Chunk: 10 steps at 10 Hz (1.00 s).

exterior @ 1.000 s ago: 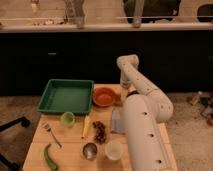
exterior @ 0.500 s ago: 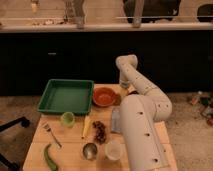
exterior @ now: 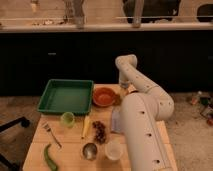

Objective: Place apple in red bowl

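Camera view shows the gripper [exterior: 125, 92] down at the table [exterior: 70, 142] just right of the red bowl [exterior: 104, 97], jaws closed together. No apple shows at its tip — whether gripped, I cannot tell

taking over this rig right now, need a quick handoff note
gripper: shut, down at the table's far side, just right of the red bowl in the picture, largely hidden by the arm.
apple: none shows by the gripper; cannot tell whether it is gripped.
red bowl: on the table beside the green tray, apple not in it.
done: gripper at the table and shut.
left: confirm the grip, lift, carry over the bowl, release.
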{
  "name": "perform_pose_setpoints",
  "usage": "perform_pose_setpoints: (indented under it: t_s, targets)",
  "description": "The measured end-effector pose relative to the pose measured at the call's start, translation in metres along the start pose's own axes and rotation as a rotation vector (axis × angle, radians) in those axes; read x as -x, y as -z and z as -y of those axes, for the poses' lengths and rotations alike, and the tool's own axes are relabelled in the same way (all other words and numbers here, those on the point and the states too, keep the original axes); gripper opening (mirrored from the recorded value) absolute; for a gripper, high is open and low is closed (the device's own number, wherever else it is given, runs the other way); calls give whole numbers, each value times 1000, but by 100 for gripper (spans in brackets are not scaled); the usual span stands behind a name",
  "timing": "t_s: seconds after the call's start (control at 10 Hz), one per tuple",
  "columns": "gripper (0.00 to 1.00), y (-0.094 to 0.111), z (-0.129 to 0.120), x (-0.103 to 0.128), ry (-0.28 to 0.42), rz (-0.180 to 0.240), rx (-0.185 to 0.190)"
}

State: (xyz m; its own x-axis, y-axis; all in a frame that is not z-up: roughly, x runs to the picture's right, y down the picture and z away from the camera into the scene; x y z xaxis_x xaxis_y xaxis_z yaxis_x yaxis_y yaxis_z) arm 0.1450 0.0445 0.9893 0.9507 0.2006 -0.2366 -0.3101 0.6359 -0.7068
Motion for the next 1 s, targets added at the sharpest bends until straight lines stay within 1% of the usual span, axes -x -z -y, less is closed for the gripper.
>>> perform_pose_setpoints:
  t_s: [0.2,0.3,0.4,0.8,1.0]
  targets:
    - [0,6,1,-3,-12,8,-22]
    - [0,11,2,-4,-15,11,-43]
    - [0,15,1,-4,-17,16,-55]
    - [0,34,-2,-7,-21,50,-119]
    - [0,49,-7,-8,-15,73,-157]
